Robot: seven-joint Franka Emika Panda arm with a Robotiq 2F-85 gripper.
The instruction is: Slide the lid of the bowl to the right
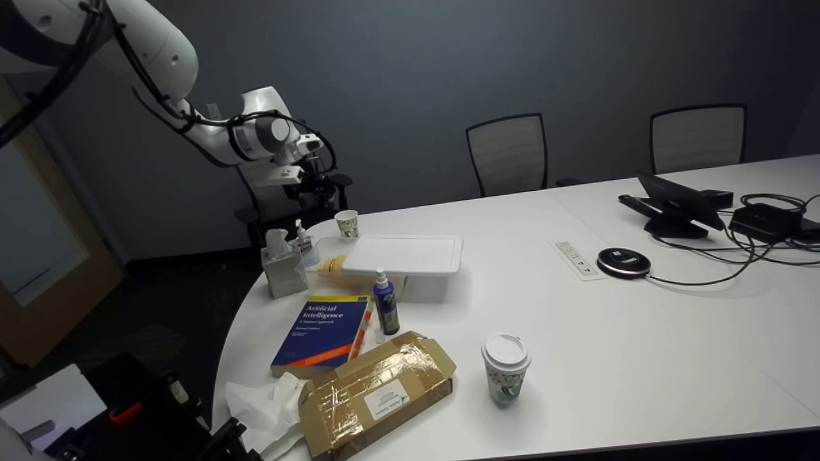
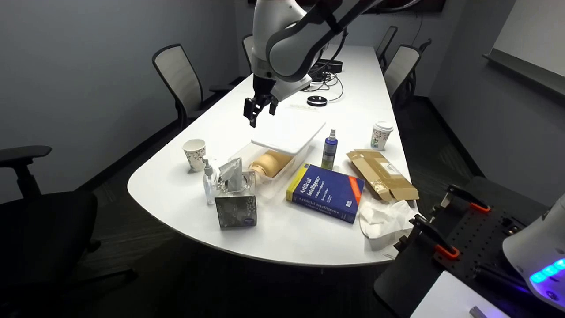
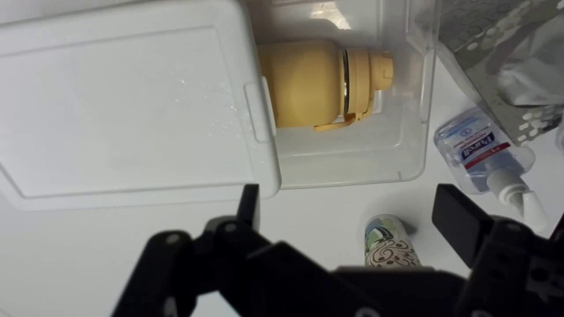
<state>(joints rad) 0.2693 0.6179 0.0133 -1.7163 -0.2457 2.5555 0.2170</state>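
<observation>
Gripper (image 3: 354, 215) is unclosed: I carry my two fingers (image 3: 460, 226) spread wide and directed downward, raised on the side of the container (image 3: 343, 163) where a paper cup (image 2: 195, 154) stands. In both exterior views my arm (image 1: 256, 137) slopes down to the gripper. In an exterior view I hang apart from the lid (image 3: 119, 119); in the wrist view one finger overlaps its corner. The lid lies on the container, covers part of it and projects past one end. A tan bottle (image 3: 304, 83) lies on its side within the container, partly hidden by the lid, its cap toward the uncovered end.

In the way: the paper cup shows between my fingers in the wrist view. A pump bottle (image 3: 473, 149) stands just beside the container's uncovered end, a tissue box (image 2: 236, 211) near the same end. Along the container's other long side I record a spray bottle (image 2: 329, 152), upright and near; a blue book (image 2: 326, 193), near; a cardboard box (image 1: 378, 397), farther out; a covered cup (image 1: 506, 368), well apart.
</observation>
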